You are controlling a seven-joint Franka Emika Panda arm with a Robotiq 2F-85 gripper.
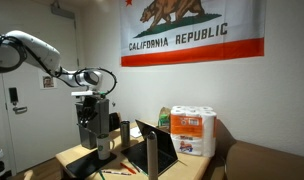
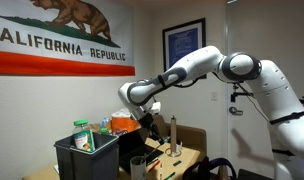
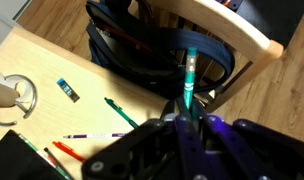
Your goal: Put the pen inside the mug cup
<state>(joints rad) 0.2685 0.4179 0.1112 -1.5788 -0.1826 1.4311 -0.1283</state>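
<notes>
In the wrist view my gripper (image 3: 188, 120) is shut on a teal pen (image 3: 190, 80), which sticks out past the fingertips over the table's edge and a chair. The whitish upright post (image 3: 6, 95) shows only partly at the left edge of that view, standing on the wooden table (image 3: 52, 60), well away from the pen. In both exterior views the gripper (image 1: 84, 124) (image 2: 149, 127) hangs well above the table, pointing down. The mug is clear in the exterior views.
Loose pens lie on the table: green (image 3: 120, 112), purple (image 3: 97, 135), red (image 3: 67, 152). A small blue item (image 3: 68, 90) lies near the upright post. A chair holds a black bag (image 3: 142, 45). An open laptop (image 1: 157, 150), a dark tumbler (image 1: 125, 132), a paper-roll pack (image 1: 195, 130) and a black bin (image 2: 87, 158) stand nearby.
</notes>
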